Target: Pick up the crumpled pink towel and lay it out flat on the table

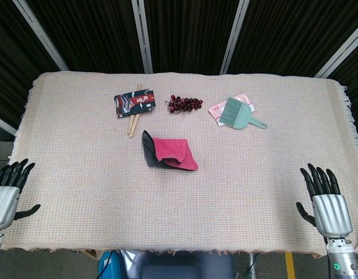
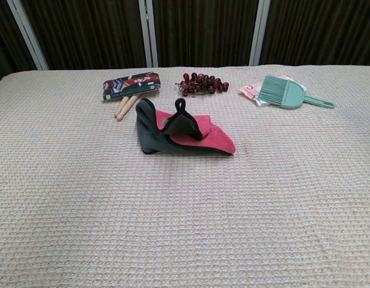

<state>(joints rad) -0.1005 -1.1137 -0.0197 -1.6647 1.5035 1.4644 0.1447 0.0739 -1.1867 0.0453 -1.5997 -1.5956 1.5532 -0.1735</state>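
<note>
Your table (image 1: 80, 209) is covered edge to edge by a beige woven cloth (image 1: 237, 174), and everything noted below sits on that cloth

Your towel (image 1: 174, 152) lies crumpled near the middle of the table, slightly toward the far side. It shows a pink face with a dark grey underside bunched up on its left; in the chest view a small black loop stands up from the top of the heap. Neither hand touches it

Your left hand (image 1: 7, 195) hangs at the near left edge of the table, fingers apart and extended, holding nothing. Your right hand (image 1: 327, 200) sits at the near right edge, fingers likewise spread and empty. Both are well apart from the towel, and neither shows in the chest view

Behind the towel, from left to right: a printed pouch (image 1: 134, 102) with wooden sticks (image 1: 133, 123) poking out beneath it, a bunch of dark red grapes (image 1: 185, 104), and a green brush (image 1: 238, 114) resting on a pink packet (image 1: 216, 108)
</note>
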